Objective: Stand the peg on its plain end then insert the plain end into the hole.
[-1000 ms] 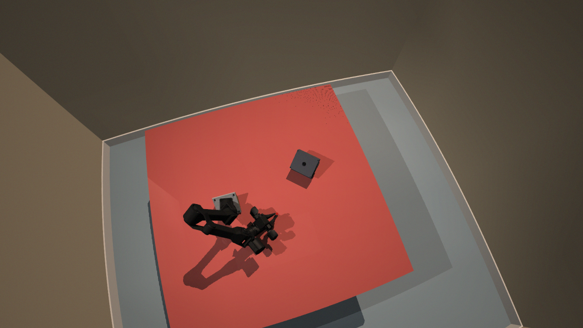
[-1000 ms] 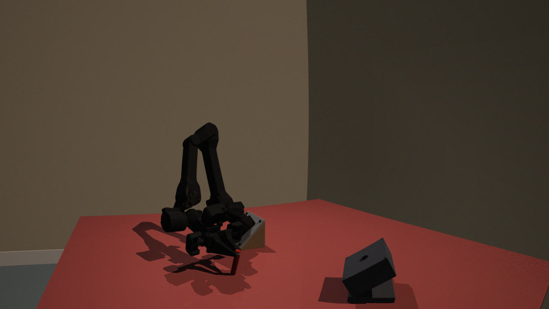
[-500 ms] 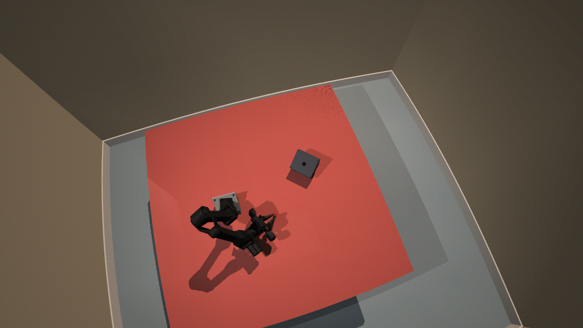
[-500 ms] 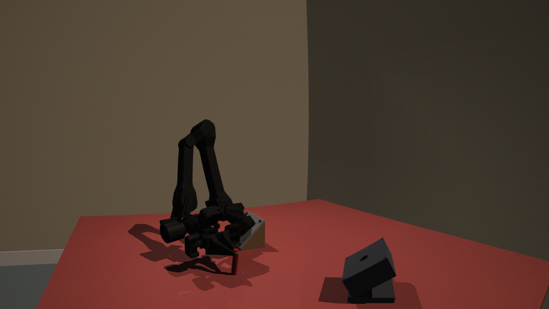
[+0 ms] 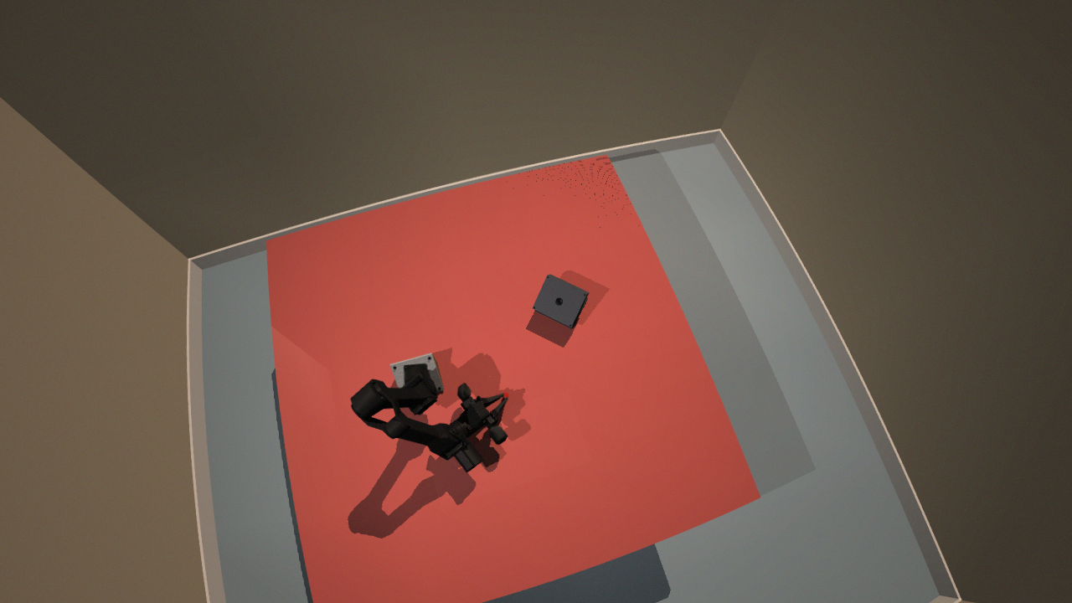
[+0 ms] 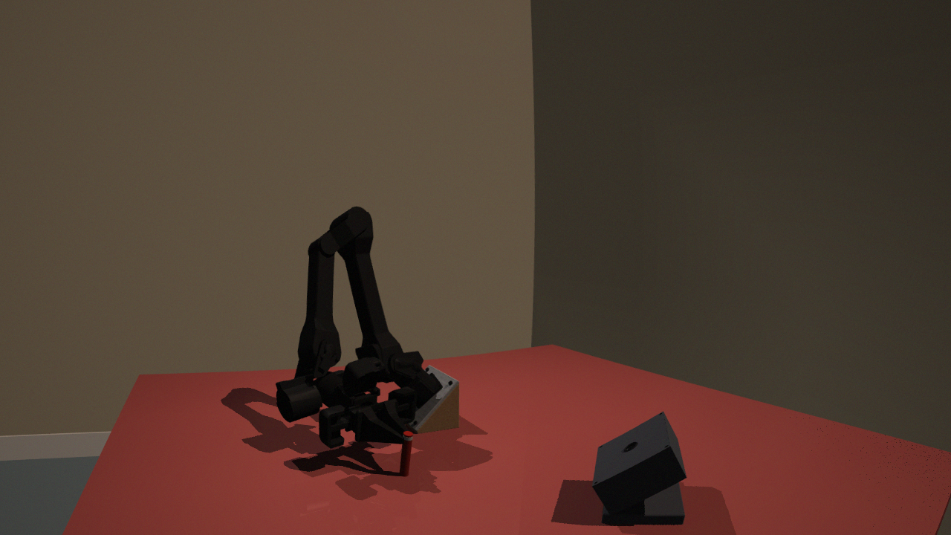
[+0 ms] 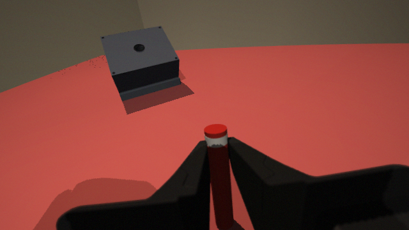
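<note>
The red peg (image 6: 406, 455) (image 7: 220, 179) is close to upright, with a slight lean in the exterior view. Its white-banded end is up and its plain end is down at or very near the table. Only its red top (image 5: 506, 394) shows in the top view. My gripper (image 6: 405, 437) (image 7: 216, 145) is shut on the peg just below the white band. The sloped panel (image 5: 547, 291) (image 6: 614, 458) (image 7: 121, 54) is dark grey, and its one hole (image 5: 559, 301) (image 6: 629, 446) (image 7: 139, 48) is empty. The panel stands well apart from the peg.
The red table (image 5: 450, 262) (image 6: 505, 399) (image 7: 287, 96) bears the panel's dark foot (image 6: 665, 512). The arm's wedge-shaped base mount (image 5: 400, 367) (image 6: 443, 409) is behind the gripper in the exterior view. The arm's shadows fall around the peg.
</note>
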`<state>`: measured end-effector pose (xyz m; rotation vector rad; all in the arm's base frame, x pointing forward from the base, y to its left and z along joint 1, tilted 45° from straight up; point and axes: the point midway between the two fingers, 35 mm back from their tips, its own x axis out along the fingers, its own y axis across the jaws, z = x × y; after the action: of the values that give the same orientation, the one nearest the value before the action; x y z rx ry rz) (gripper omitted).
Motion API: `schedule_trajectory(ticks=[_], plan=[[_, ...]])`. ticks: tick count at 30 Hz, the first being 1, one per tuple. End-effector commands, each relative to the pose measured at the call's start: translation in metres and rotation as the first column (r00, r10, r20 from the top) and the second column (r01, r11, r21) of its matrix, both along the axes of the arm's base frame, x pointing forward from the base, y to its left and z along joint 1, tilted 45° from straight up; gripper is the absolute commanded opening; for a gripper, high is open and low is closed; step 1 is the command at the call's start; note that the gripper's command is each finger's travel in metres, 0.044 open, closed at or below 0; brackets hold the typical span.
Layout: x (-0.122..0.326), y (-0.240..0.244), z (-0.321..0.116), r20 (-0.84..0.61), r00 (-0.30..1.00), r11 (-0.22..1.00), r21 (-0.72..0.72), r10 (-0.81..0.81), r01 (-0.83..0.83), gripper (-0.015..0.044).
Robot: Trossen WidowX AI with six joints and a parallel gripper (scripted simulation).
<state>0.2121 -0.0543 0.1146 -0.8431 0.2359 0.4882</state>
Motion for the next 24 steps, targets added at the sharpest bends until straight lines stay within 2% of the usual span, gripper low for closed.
schedule_trajectory(ticks=[1,24], plan=[[-0.0003,-0.0006,-0.0003,0.000,1.000,1.000,-0.001,0.001,-0.001,0.0050],[-0.0048,-0.0044,-0.0013,0.016,1.000,1.000,0.007,0.019,-0.019,0.0050]])
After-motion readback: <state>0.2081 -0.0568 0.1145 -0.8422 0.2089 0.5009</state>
